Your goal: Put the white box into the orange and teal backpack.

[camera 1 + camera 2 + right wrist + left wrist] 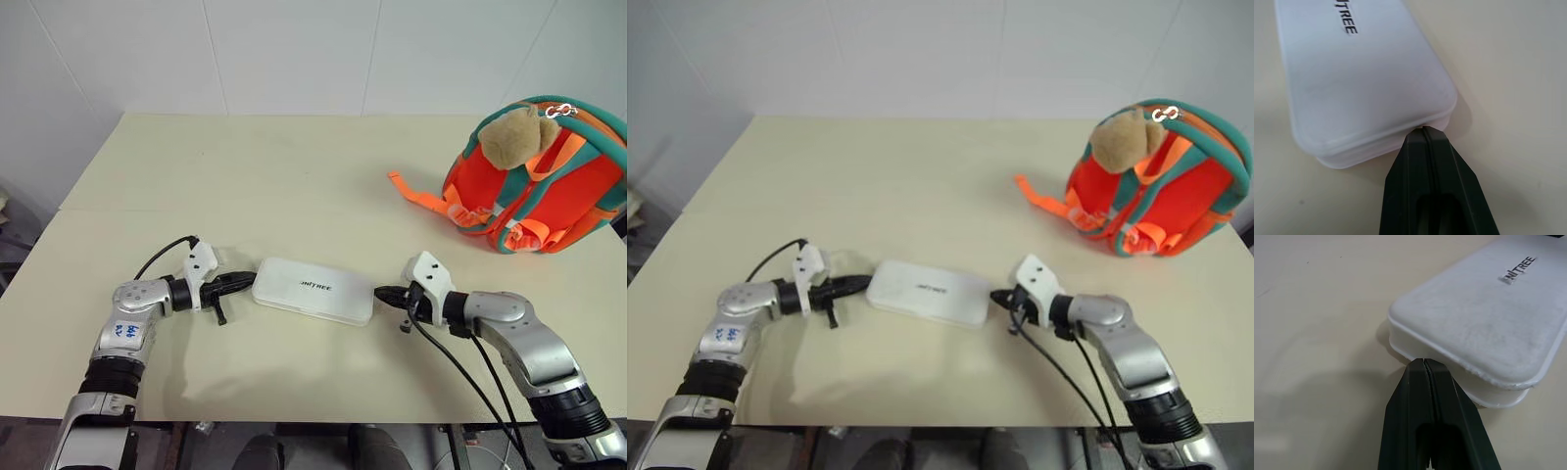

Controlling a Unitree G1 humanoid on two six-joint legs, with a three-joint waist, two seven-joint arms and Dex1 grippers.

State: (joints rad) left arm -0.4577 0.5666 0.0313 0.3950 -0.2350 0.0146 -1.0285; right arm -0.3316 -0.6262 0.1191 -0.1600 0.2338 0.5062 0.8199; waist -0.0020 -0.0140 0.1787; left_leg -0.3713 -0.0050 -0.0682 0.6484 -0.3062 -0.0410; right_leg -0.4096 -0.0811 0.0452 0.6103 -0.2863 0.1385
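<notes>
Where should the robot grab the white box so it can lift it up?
Probably by its two short ends, one gripper from each side. The white box lies flat on the table and looks long and wide, likely too wide for one gripper. The shut left gripper and shut right gripper already sit at those ends, so squeezing it between them looks best.

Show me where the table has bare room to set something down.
The table is bare across its far half, from the left edge to the backpack at far right. The near middle is crowded: the white box lies between the left hand and right hand, both shut.
</notes>
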